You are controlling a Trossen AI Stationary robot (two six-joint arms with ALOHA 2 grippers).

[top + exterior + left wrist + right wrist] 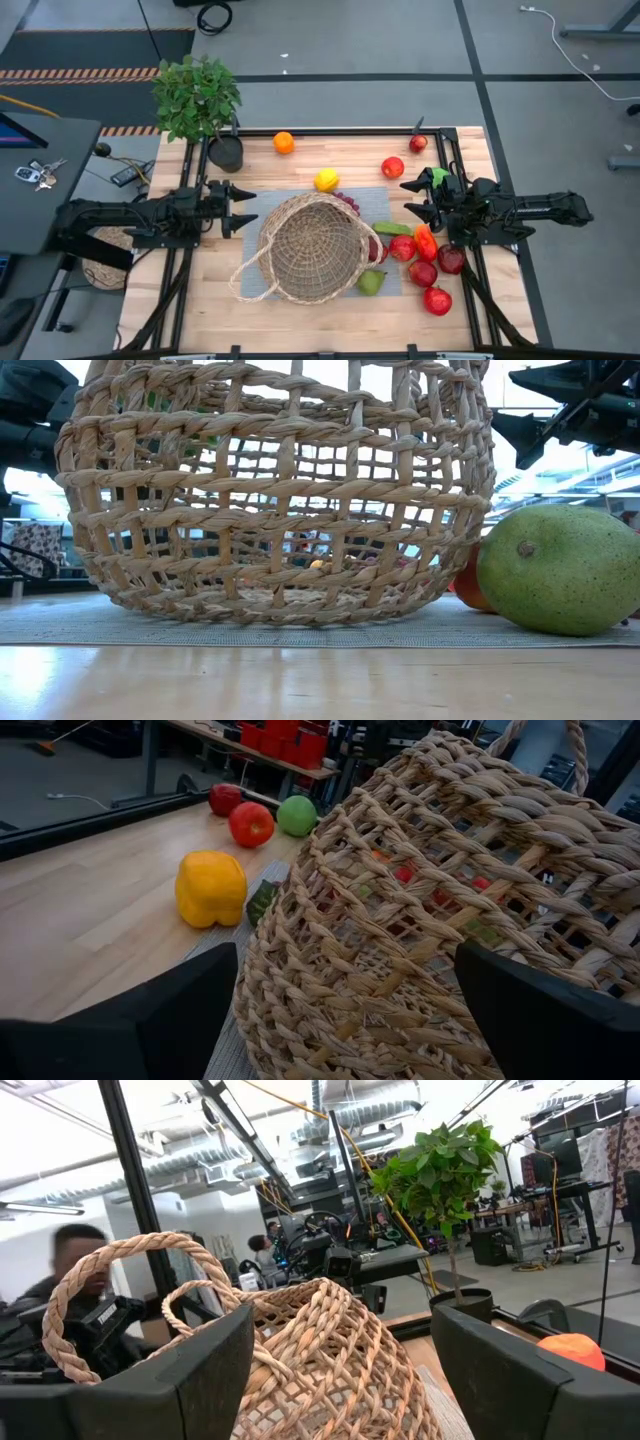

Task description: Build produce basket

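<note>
No writing or label can be read on anything. The basket (312, 248) stands upright on the bench (200, 300), directly ahead of the left end effector (243, 208), fingers wide and empty. The right end effector (415, 198), fingers parted and empty, hovers just beside the produce (420, 262), which the basket partly hides.

Both arms reach inward, level above the desk, facing each other. The left pincer (247, 208) hangs with fingers spread wide, gripping nothing. The right pincer (412, 197) is likewise parted, empty.
</note>
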